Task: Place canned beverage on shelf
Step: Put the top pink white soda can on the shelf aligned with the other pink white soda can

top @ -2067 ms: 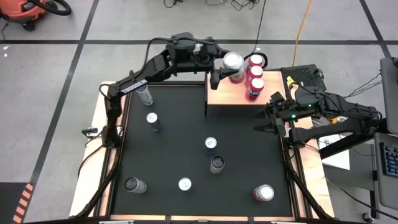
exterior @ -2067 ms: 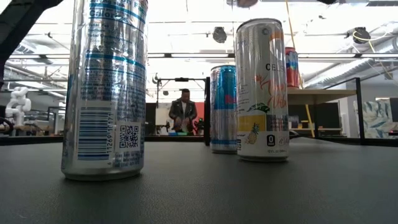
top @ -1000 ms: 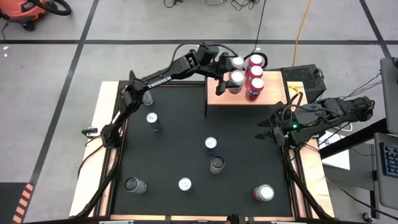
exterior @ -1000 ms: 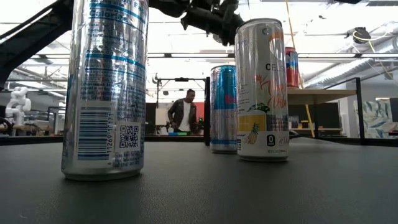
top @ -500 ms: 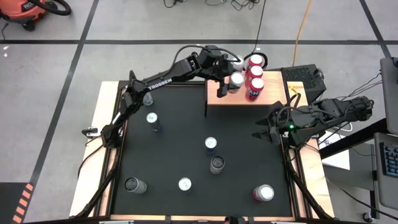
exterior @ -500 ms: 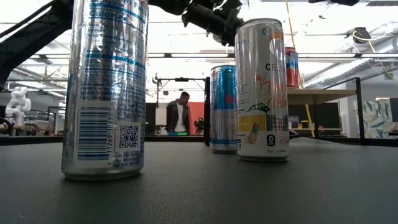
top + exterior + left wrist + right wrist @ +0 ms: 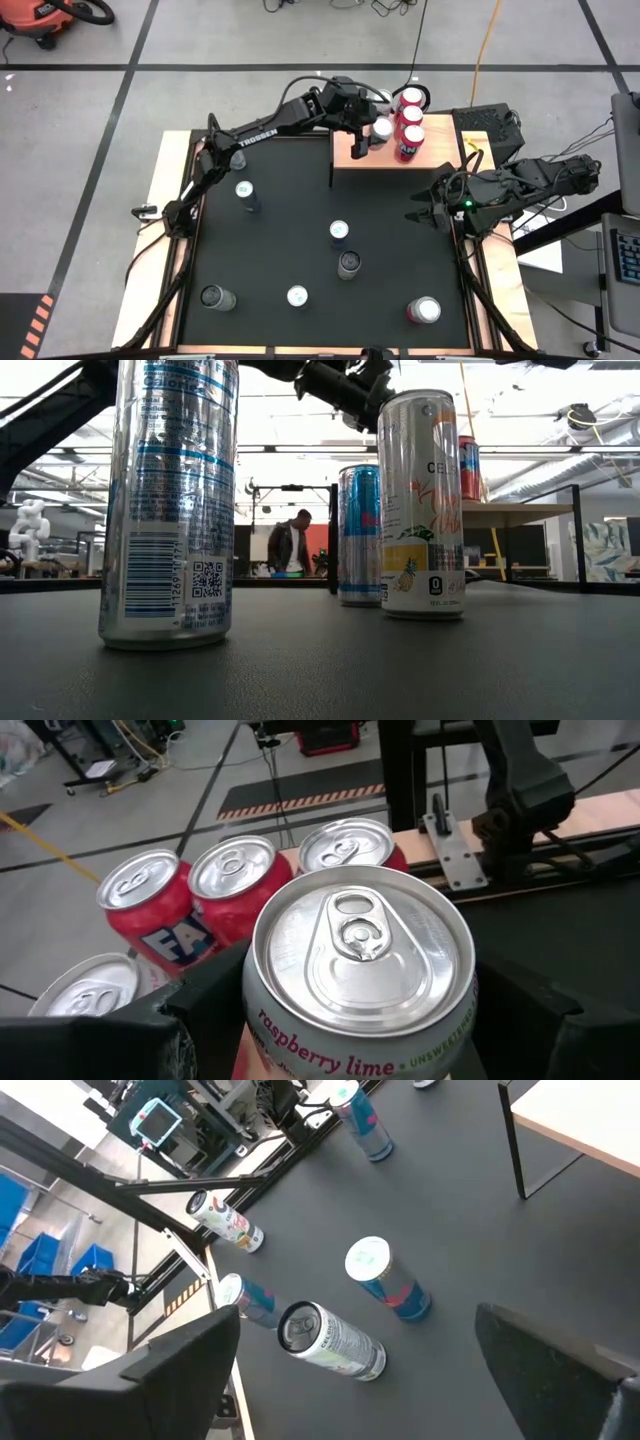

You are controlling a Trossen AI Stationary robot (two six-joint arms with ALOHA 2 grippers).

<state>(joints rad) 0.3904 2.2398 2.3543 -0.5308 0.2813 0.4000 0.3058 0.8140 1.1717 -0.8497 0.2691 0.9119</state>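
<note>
Lowered onto shelf (image 7: pixel 352 152), can (image 7: pixel 360 965) stands upright.

Seven cans (image 7: pixel 388 1292), black tabletop (image 7: pixel 450 1210)

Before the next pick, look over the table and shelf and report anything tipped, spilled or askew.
Nothing stands out. The cans on the table stand upright and no spill shows. The red cans stand together on the shelf, and the left gripper holds a silver can upright beside them.
</note>
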